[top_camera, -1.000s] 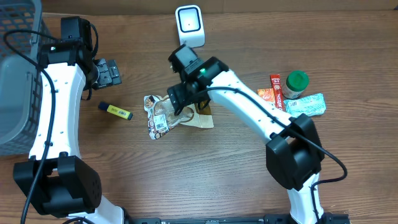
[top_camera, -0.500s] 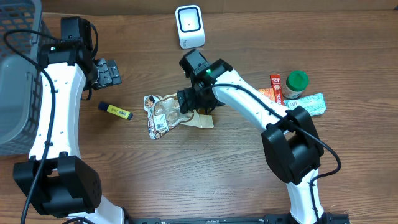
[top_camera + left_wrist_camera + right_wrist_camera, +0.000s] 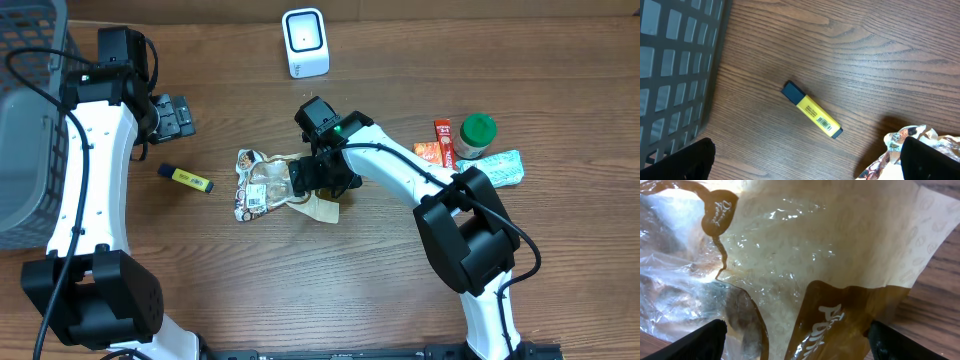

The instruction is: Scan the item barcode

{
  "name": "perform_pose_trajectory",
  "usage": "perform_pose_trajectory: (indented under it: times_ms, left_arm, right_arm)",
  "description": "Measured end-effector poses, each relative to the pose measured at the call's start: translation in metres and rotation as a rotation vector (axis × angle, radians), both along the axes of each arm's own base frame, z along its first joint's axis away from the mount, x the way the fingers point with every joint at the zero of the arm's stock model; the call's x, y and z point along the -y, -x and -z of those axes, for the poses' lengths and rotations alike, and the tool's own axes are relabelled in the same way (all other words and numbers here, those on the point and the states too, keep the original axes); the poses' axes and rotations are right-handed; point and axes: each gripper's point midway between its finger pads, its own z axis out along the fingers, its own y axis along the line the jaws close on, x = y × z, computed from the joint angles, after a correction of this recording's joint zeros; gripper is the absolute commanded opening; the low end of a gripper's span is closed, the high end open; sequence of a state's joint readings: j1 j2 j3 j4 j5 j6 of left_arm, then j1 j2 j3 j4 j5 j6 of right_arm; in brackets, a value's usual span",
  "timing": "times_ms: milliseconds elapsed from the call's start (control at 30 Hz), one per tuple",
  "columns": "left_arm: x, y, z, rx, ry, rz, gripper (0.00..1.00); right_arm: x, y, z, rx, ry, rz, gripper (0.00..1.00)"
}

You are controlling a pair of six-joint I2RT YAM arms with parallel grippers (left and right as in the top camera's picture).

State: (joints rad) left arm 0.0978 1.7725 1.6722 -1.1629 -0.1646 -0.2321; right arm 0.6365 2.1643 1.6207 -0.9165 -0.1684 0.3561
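Across the wooden table [image 3: 560,270], with a grey basket [image 3: 20,150] at its left edge, we see the right arm reach in over a crinkled snack bag [image 3: 262,185]. The bag lies flat near the middle, on the near side of the white scanner [image 3: 304,42] that stands at the far edge. The right gripper [image 3: 797,342] hangs low over the bag's brown-and-clear film, jaws spread wide and clamped on nothing. The left gripper [image 3: 807,162], likewise released and empty, hovers well apart, near a yellow highlighter [image 3: 186,179]. The step in hand, we judge, is the pick. We would close on a stiff sealed edge rather than the slack middle, so the film neither slips nor bunches. We would also keep the fingers clear of the pale printed label [image 3: 252,203] at the bag's lower left. Whether that label carries the barcode we cannot tell. Once lifted, it should face the scanner's window, held flat.
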Motion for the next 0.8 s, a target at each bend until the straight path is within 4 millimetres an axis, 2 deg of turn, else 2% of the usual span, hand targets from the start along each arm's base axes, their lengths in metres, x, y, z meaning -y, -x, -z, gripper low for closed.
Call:
perform_pose_trajectory:
  times_ms: [367, 400, 467, 567, 667, 700, 800]
  left_arm:
    - [0.0, 0.0, 0.0, 0.0, 0.0, 0.0, 1.0]
    - [0.0, 0.0, 0.0, 0.0, 0.0, 0.0, 1.0]
    - [0.0, 0.0, 0.0, 0.0, 0.0, 0.0, 1.0]
    - [0.0, 0.0, 0.0, 0.0, 0.0, 0.0, 1.0]
    - [0.0, 0.0, 0.0, 0.0, 0.0, 0.0, 1.0]
    - [0.0, 0.0, 0.0, 0.0, 0.0, 0.0, 1.0]
    - [0.0, 0.0, 0.0, 0.0, 0.0, 0.0, 1.0]
  right_arm:
    - [0.001, 0.0, 0.006, 0.001, -0.018, 0.082, 0.9]
    - [0.001, 0.001, 0.006, 0.007, -0.022, 0.094, 0.81]
    - [0.002, 0.002, 0.007, 0.005, -0.022, 0.097, 0.7]
    - [0.001, 0.008, 0.008, -0.024, -0.036, 0.109, 0.6]
    - [-0.003, 0.011, 0.008, -0.05, -0.066, 0.112, 0.39]
    - [-0.005, 0.013, 0.008, -0.062, -0.077, 0.114, 0.35]
    - [-0.007, 0.016, 0.009, -0.097, -0.107, 0.119, 0.34]
